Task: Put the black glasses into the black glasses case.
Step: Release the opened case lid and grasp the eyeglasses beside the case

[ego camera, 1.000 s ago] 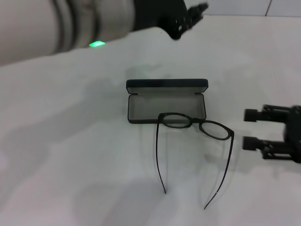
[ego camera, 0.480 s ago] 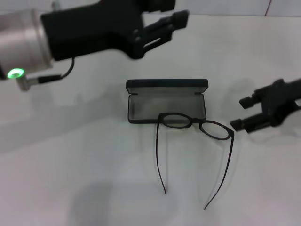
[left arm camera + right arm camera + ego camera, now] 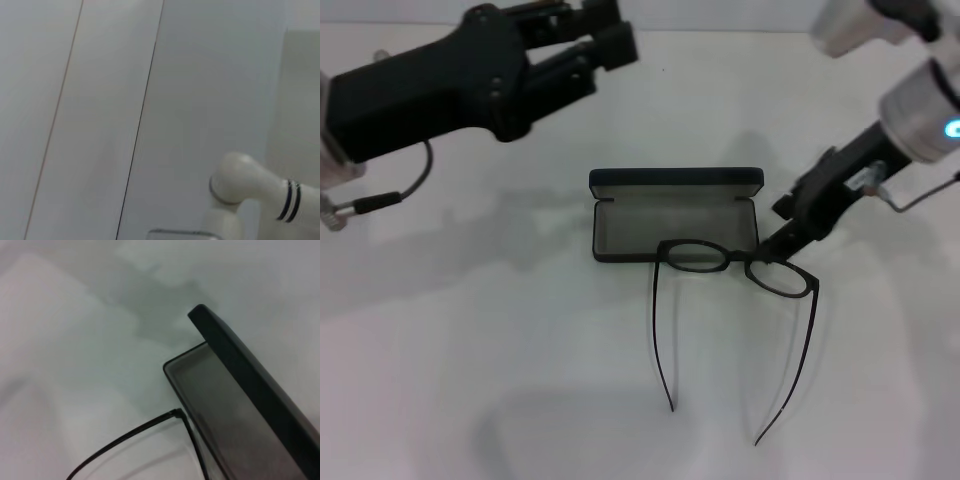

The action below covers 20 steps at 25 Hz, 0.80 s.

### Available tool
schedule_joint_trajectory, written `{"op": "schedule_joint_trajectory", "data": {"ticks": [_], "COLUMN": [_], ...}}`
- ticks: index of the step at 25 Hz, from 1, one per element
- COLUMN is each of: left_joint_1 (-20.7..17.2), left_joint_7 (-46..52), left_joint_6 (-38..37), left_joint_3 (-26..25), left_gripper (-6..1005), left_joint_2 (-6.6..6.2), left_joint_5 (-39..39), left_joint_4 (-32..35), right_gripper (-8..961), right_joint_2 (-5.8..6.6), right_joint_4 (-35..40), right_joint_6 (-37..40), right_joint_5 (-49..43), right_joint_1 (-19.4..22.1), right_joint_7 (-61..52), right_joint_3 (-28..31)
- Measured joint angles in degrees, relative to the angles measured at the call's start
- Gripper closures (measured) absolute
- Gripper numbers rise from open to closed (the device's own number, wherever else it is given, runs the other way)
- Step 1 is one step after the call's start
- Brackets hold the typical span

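Head view: right gripper tips are still above the black glasses; it does not grip them yet.
Right wrist view: only the open black glasses case and frame.
Left gripper: aloft, fingers apart.

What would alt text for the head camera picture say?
An open black glasses case lies on a white table, black glasses unfolded at its front edge. The right tool reaches down toward the frame; the left tool hovers far behind.

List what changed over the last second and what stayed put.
The right gripper swung in from the table's right edge and is now coming down, still above the black glasses. The left gripper drew back to the far left. The glasses and the open black glasses case did not shift.
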State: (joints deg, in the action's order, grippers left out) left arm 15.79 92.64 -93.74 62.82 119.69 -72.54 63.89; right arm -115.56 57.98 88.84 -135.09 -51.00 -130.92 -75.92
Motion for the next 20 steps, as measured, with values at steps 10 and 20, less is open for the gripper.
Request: {"op": "schedule_joint_trajectory", "data": {"ticks": [10,20], "left_joint_1": [0.88,0.88], "left_joint_7": [-5.94,-9.98], "left_joint_6": [-5.26,-8.13], "left_joint_3": [-3.04,-3.42], "left_gripper": [660,667], "left_joint_2": [-0.34,-1.08], "left_joint_5": [0.19,-1.23], "left_joint_4": [-7.64,-14.73], "right_gripper": [306,338], "right_joint_2": [-0.67,-0.67], "right_joint_4": [-6.37,-12.13], "right_joint_6": [-5.02,-10.05], "right_joint_5": [0.85,4.3], "right_joint_1": [-4.82,-6.97], "right_joint_7": [-0.34,-0.24], "right_joint_3": [-6.59,-11.57]}}
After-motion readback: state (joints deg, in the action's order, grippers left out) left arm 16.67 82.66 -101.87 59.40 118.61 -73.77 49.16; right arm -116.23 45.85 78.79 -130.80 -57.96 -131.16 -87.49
